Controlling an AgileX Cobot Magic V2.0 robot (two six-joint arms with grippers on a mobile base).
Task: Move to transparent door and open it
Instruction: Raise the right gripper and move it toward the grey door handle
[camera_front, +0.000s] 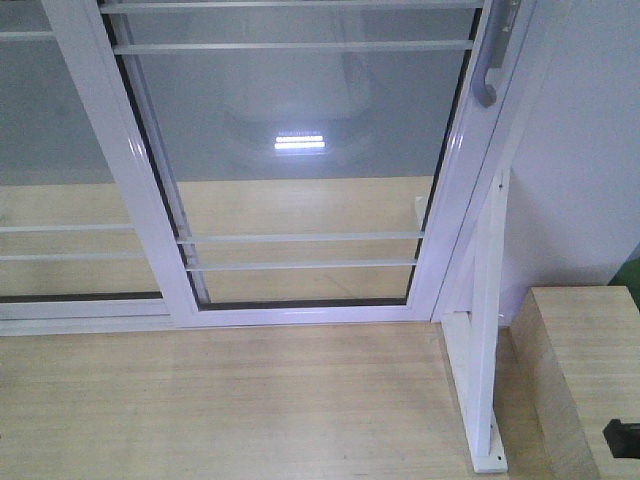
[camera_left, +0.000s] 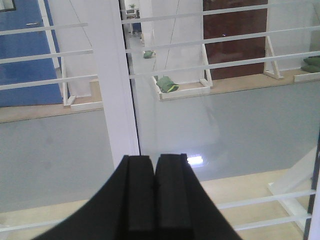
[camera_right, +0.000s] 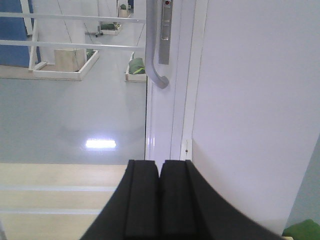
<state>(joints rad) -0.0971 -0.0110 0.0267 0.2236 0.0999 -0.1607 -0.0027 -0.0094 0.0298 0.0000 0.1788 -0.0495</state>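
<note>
We can read no text, label, brand, number or sign in any of these views. The lock plate (camera_right: 164, 30) on the edge stile of the transparent door (camera_right: 160, 125) carries only a small red mark (camera_right: 166, 3) at its top edge, too small for us to tell whether it is a symbol.
</note>
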